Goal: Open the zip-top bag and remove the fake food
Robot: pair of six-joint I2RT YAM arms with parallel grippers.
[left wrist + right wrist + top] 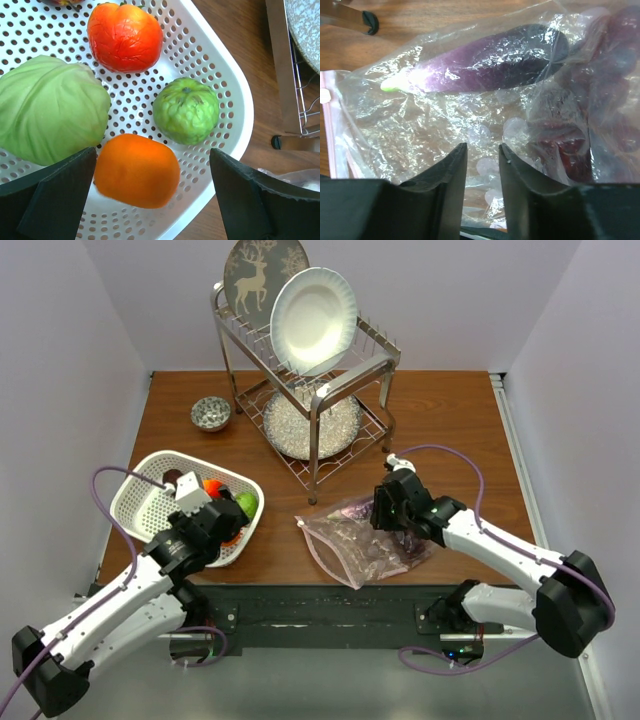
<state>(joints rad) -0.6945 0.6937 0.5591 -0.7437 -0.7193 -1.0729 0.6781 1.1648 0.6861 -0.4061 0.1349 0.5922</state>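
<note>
At the left of the overhead view, left gripper [222, 522] over the white perforated basket [140, 476], fingers spread wide apart and clamped on nothing. In the left wrist view, seen between those fingers [60, 185]: an orange fruit [137, 170] at lower centre, a pale green cabbage [50, 107] at the left, a wrinkled red-orange fruit [125, 37] at the top, and a knobbly green fruit [186, 110] right of centre, all lying on the basket floor. Just above and right of the basket in the overhead view, a small patterned bowl [211, 413] on the wooden table [450, 440]. At upper centre, a metal dish rack [345, 380] with a white plate [313, 320] and a deer-patterned plate [262, 270] standing in it. Right of centre and low in that view, the zip-top bag [350, 540], lying flat and crinkled on the wood. Hovering above the bag's right end, the right gripper [395, 512]. In the right wrist view, its fingers [447, 180] parted by only a narrow gap, crinkled film showing through it. Inside the bag there: a dark purple aubergine piece [490, 62] across the top, purple grapes [615, 65] at the right, a dark red piece [570, 150] below them. Along the left edge, the pink zip strip [330, 110].
</note>
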